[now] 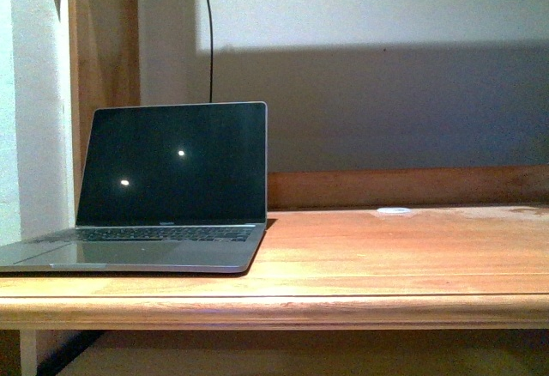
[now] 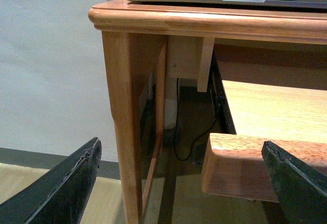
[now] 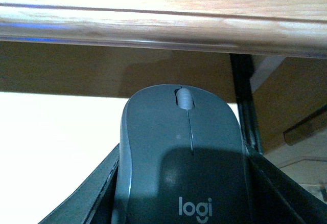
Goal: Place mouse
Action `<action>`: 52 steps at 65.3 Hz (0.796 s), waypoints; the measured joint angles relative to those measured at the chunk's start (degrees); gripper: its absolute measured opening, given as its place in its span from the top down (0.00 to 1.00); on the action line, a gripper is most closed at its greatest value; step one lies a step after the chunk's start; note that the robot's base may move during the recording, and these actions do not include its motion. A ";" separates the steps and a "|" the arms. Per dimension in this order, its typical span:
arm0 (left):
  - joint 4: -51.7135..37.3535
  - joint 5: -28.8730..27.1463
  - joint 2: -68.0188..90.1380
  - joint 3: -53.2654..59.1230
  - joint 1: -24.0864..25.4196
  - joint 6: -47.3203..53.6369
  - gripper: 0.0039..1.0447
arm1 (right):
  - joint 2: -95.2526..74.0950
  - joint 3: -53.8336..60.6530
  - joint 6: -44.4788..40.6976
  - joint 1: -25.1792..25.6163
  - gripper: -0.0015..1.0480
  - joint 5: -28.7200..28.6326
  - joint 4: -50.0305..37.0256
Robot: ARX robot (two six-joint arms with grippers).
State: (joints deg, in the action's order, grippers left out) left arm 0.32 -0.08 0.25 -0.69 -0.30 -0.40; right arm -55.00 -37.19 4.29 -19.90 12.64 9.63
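Note:
The dark grey mouse (image 3: 181,152), with a scroll wheel and a logo, fills the right wrist view. My right gripper (image 3: 181,193) is shut on it, one finger on each side, and holds it below the desk's rounded front edge (image 3: 163,27). The mouse and both grippers are out of the front view. My left gripper (image 2: 179,183) is open and empty, low beside the desk's left leg (image 2: 122,121) and a pulled-out wooden shelf (image 2: 245,162).
An open laptop (image 1: 163,187) with a dark screen stands on the left of the wooden desk (image 1: 386,256). A small flat white disc (image 1: 394,211) lies at the back. A cable (image 2: 179,132) hangs under the desk.

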 joint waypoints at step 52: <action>0.00 0.00 0.00 0.00 0.00 0.00 0.07 | -28.83 -35.76 7.15 -15.63 0.46 20.90 0.02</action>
State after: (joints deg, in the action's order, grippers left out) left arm 0.32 -0.08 0.25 -0.69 -0.30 -0.40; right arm -83.83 -72.95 11.44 -35.53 33.54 9.65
